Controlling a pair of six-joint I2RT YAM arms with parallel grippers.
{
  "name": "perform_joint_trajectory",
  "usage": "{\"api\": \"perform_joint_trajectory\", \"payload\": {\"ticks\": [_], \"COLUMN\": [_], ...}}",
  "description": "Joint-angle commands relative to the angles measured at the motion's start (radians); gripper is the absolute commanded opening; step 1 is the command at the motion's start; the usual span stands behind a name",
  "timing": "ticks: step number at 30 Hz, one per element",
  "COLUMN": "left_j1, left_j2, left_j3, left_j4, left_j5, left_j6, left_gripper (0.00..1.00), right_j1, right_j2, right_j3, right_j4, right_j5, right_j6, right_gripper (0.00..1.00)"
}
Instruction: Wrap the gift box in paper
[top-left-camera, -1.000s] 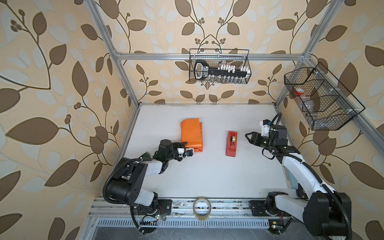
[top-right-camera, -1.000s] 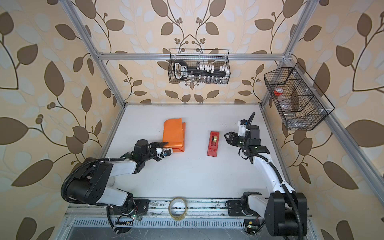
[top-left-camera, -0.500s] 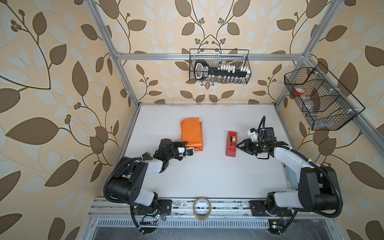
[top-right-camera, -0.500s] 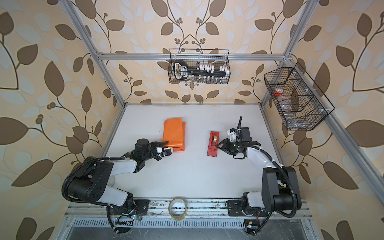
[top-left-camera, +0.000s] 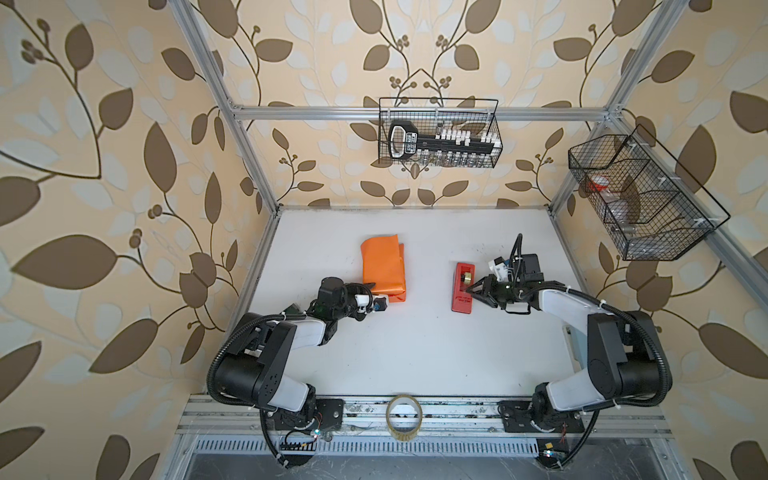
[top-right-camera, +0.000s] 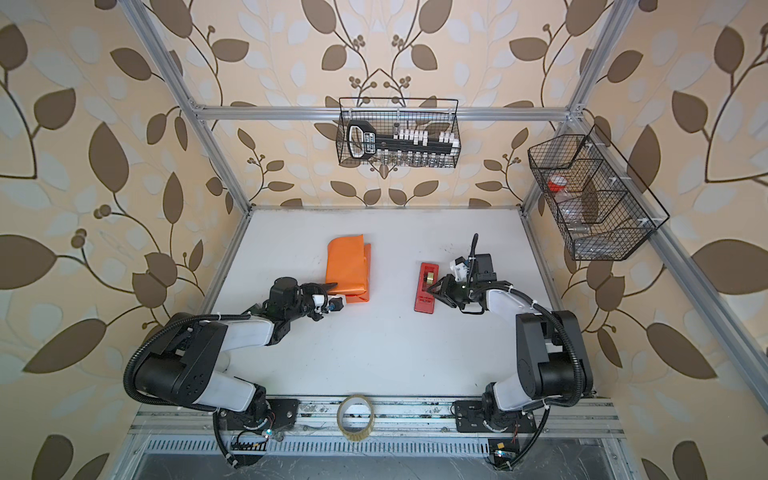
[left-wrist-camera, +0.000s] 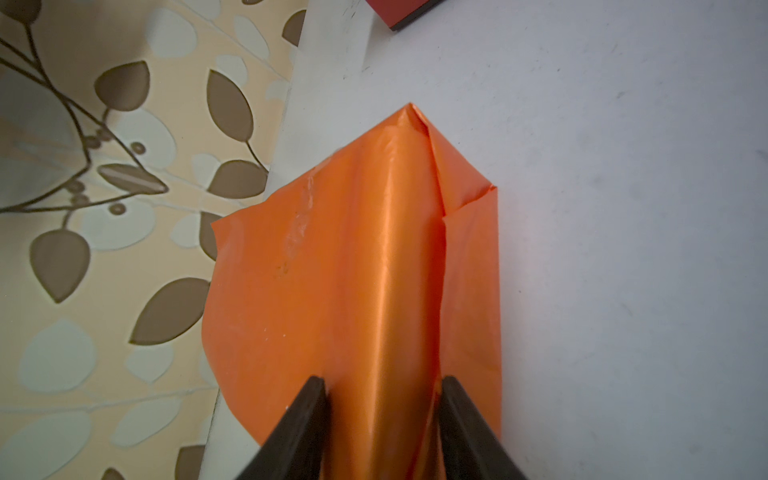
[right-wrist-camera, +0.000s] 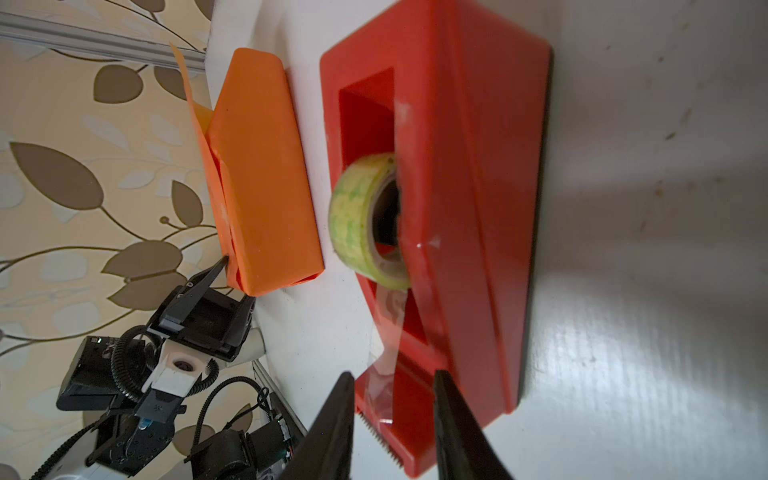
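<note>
The gift box is hidden inside the orange paper (top-left-camera: 382, 266) (top-right-camera: 347, 266), which forms a flat folded parcel left of the table's middle. A loose flap stands up at its far end. My left gripper (top-left-camera: 374, 291) (left-wrist-camera: 382, 380) is shut on the parcel's near end, with one finger (right-wrist-camera: 222, 266) on its upper edge. My right gripper (top-left-camera: 469, 291) (right-wrist-camera: 392, 376) is at the near end of the red tape dispenser (top-left-camera: 462, 286) (right-wrist-camera: 457, 208). Its jaws stand apart on either side of the serrated cutter and the clear tape strip (right-wrist-camera: 384, 365).
A loose clear tape roll (top-left-camera: 404, 417) stands on the front rail. One wire basket (top-left-camera: 438, 137) hangs on the back wall and another (top-left-camera: 640, 199) on the right wall. The dispenser lies about a hand's width right of the parcel.
My right gripper has come down and leftward from beside the dispenser to its near end, and its jaws have narrowed. The left gripper and the parcel have not moved.
</note>
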Motion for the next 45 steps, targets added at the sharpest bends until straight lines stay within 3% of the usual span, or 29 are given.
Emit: {"api": "perform_joint_trajectory", "payload": {"ticks": [1,18,24,27,35,45], "left_j1": [-0.008,-0.019,-0.019,-0.019,-0.022,-0.023], "left_j2": [0.026,0.023,0.019,0.018,0.008,0.014], "left_j3": [-0.015,-0.028,-0.025,-0.025,-0.036,-0.028], "left_j4": [-0.082,-0.056,-0.054,-0.066,-0.055,-0.067], "left_j5": [-0.024,-0.019,-0.028,-0.027,-0.023,-0.021], "left_j6": [0.008,0.001,-0.001,0.003,0.002,0.004], "left_gripper": [0.45,0.45,0.45,0.44,0.44,0.44], "right_j1": [0.012,0.029,0.02,0.016,-0.009,-0.038], "right_j2": [0.023,0.074,0.07,0.065,0.021,0.04], "right_j3": [0.002,-0.068,-0.092,-0.086,-0.027,0.009], "right_j4": [0.054,0.193,0.228,0.249,0.297,0.278], "right_j5": [-0.026,-0.064,-0.075,-0.095,-0.14,-0.131], "right_j6": [0.048,0.143,0.165,0.184,0.251,0.247], "right_gripper": [0.29,0.22,0.12,0.0,0.0,0.0]}}
